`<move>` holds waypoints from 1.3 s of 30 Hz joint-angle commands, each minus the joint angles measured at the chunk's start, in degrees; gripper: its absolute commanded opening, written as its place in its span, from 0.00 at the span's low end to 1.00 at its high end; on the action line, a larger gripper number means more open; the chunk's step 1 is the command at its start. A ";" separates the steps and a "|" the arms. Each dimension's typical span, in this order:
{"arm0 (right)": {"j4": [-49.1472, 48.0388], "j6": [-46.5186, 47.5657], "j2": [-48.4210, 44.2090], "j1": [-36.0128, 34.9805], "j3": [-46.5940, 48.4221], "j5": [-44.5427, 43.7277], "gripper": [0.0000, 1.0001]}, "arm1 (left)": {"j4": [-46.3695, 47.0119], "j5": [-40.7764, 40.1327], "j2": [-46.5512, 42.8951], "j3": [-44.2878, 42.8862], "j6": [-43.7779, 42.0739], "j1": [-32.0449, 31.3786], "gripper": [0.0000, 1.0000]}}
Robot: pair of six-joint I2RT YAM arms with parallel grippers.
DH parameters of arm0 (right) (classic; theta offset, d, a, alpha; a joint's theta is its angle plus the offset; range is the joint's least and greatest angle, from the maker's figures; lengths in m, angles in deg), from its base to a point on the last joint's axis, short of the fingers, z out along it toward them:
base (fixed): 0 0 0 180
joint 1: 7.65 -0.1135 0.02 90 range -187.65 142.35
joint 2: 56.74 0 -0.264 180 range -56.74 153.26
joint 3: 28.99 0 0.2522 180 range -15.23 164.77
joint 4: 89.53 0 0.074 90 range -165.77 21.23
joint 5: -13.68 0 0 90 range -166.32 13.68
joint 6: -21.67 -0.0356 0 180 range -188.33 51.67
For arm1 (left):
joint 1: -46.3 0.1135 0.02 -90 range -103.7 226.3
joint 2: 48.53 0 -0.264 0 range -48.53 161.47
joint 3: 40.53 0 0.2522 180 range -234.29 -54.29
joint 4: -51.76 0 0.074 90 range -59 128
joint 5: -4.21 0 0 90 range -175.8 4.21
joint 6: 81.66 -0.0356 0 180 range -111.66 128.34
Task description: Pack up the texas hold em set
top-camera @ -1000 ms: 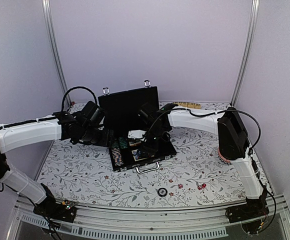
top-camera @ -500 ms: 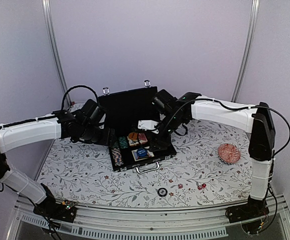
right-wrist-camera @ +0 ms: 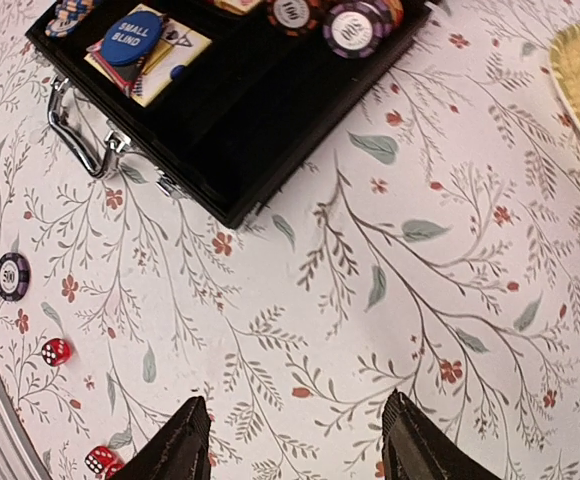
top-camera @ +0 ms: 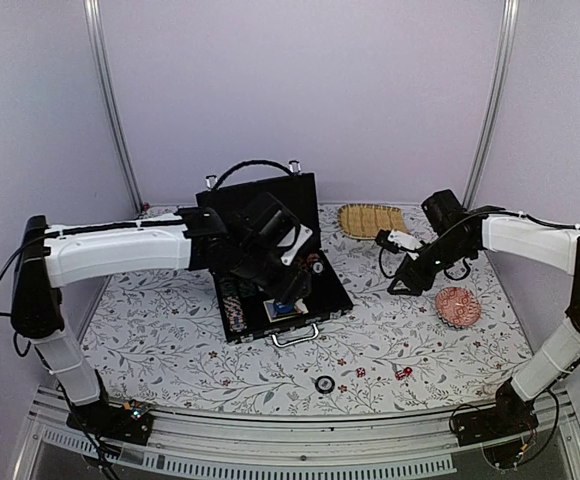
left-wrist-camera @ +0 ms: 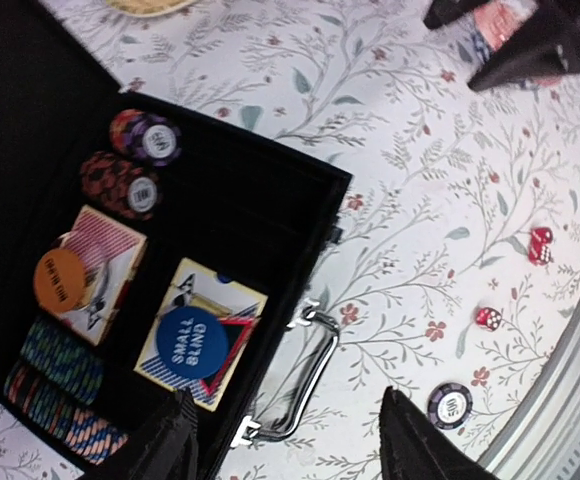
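The black briefcase of the texas hold em set lies open with its lid upright. Inside are chip rows, card decks, a blue "small blind" disc and an orange disc. My left gripper hovers open and empty above the case's front edge, over the metal handle. My right gripper hangs open and empty over bare cloth to the right of the case. A loose chip and red dice lie near the front edge.
A woven straw mat lies at the back right. A red patterned round dish sits just right of my right gripper. Another red die lies between the chip and the pair of dice.
My right arm has pulled out of the case and swung right toward the dish. My left arm has reached right, from beside the case to above its front half.
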 commanded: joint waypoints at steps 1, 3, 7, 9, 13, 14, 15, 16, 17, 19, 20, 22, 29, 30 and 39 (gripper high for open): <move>-9.33 -3.14 -5.32 5.75 -5.24 5.70 0.60 | -5.36 2.98 8.48 -8.40 -7.60 -5.45 0.61; -11.08 -3.78 -6.30 7.83 -6.52 4.91 0.60 | -7.20 3.49 12.64 -12.40 -10.23 -8.00 0.60; -13.46 -4.20 -7.69 10.40 -7.63 3.08 0.60 | -9.58 5.18 21.00 -18.85 -14.58 -11.79 0.58; -13.97 -4.14 -7.77 10.53 -7.79 1.36 0.60 | -9.75 6.91 23.81 -20.94 -16.10 -12.76 0.57; -14.81 -4.47 -7.60 10.97 -7.92 0.04 0.60 | -9.08 9.19 28.24 -24.52 -18.79 -14.01 0.57; -14.92 -4.59 -7.53 10.98 -8.10 0.16 0.60 | -8.92 9.66 29.38 -25.53 -19.36 -14.22 0.57; -15.04 -4.74 -7.44 10.98 -8.28 0.28 0.60 | -9.07 9.53 30.44 -26.56 -19.58 -14.40 0.57; -15.20 -4.78 -7.25 10.98 -8.43 0.36 0.60 | -9.46 9.15 31.77 -27.88 -19.36 -14.53 0.58; -15.32 -4.93 -7.20 10.98 -8.53 0.45 0.60 | -9.94 8.92 32.89 -29.36 -19.09 -14.54 0.58; -15.38 -4.96 -6.73 11.01 -8.53 0.80 0.60 | -10.70 9.34 34.91 -31.17 -18.85 -14.55 0.57; -15.30 -5.04 -6.49 10.98 -8.58 0.90 0.60 | -10.75 9.59 35.52 -31.59 -18.87 -14.63 0.56; -15.34 -4.98 -6.38 10.93 -8.44 0.76 0.60 | -10.76 9.79 36.52 -32.02 -18.87 -14.65 0.55; -15.32 -4.58 -5.96 10.98 -8.72 0.51 0.60 | -10.81 11.29 37.38 -31.29 -19.04 -14.90 0.51; -15.34 -4.54 -5.83 10.98 -8.67 0.60 0.60 | -10.85 11.78 37.35 -31.03 -19.13 -14.90 0.51; -15.21 -4.40 -5.16 10.97 -8.63 0.83 0.60 | -12.34 11.32 38.32 -30.39 -19.27 -14.87 0.45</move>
